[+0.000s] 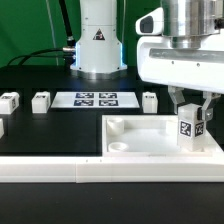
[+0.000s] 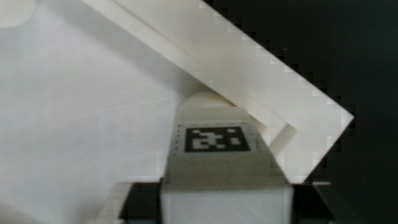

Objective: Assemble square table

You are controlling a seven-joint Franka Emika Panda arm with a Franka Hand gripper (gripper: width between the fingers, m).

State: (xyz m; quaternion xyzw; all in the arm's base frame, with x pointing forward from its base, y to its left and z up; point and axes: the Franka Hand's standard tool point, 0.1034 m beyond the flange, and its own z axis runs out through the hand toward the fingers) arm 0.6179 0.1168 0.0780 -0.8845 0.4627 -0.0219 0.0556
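The gripper [image 1: 192, 119] pinches one leg [image 1: 187, 131] between its fingers and holds it upright, tag toward the exterior camera, over the exterior view's right part of the tabletop [image 1: 135, 143]. In the wrist view the leg's tagged face [image 2: 215, 139] sits just at a corner of the tabletop's rim [image 2: 267, 95], though I cannot tell whether they touch. Other legs [image 1: 41, 100] lie apart on the black table [image 1: 50, 130], on both sides of the marker board [image 1: 95, 99], behind the rail [image 1: 100, 172].
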